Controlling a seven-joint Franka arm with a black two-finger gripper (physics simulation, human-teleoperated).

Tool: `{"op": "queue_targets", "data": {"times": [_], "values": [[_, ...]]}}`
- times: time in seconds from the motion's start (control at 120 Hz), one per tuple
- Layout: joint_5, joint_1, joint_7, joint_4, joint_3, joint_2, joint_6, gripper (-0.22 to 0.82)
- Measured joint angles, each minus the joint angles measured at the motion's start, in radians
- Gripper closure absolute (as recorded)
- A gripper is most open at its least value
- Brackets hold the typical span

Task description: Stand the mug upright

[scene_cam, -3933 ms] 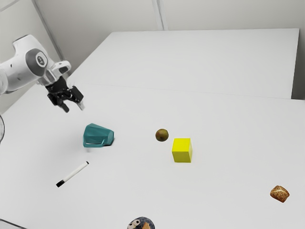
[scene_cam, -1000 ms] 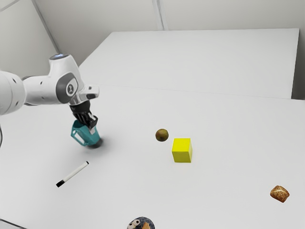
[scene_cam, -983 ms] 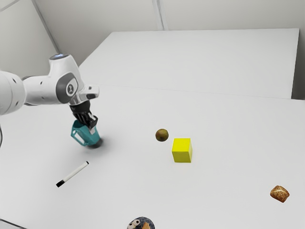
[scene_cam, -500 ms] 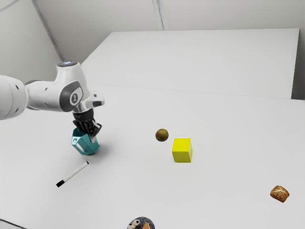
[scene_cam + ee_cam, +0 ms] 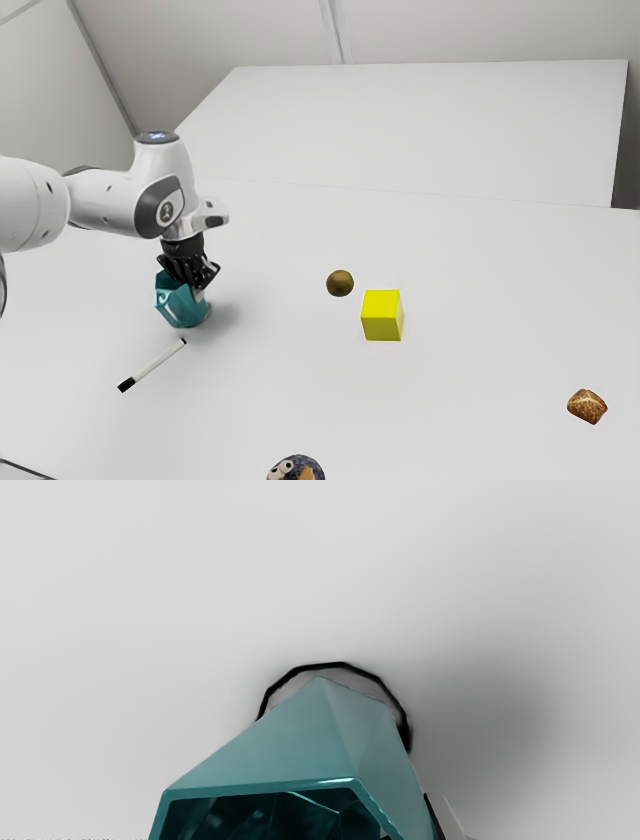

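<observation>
The black two-fingered hand (image 5: 198, 288) is clamped on the wall of a glossy, faceted teal mug (image 5: 181, 309), mouth upward on the smooth white worktop (image 5: 480, 250). Near it lies a slim black-capped white marker (image 5: 155, 363); farther, a mottled olive-brown ball (image 5: 340, 283), then a flat-sided yellow cube (image 5: 382, 316).

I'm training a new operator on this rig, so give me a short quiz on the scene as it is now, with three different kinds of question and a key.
1. Fill in the blank: The black end of the marker points toward the exterior view's ____ side, not its opposite.
2. True or false: The mug has its mouth facing straight down.
3. Multiple choice: What is the gripper holding?
A) the marker
B) the yellow cube
C) the mug

Key: 1. left; 2. false; 3. C
</observation>
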Motion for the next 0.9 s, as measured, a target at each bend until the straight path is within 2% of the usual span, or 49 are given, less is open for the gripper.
{"op": "queue_targets", "data": {"times": [0.175,0.333,0.558,0.9], "values": [[0.006,-0.001,-0.014,0.005,0.001,0.001,-0.002,0.35],[0.022,-0.005,-0.022,0.037,0.0,-0.002,-0.008,0.17],[0.019,-0.007,-0.031,0.069,0.001,-0.016,-0.026,0.06],[0.016,-0.002,0.004,0.247,0.0,-0.1,-0.151,0.01]]}}
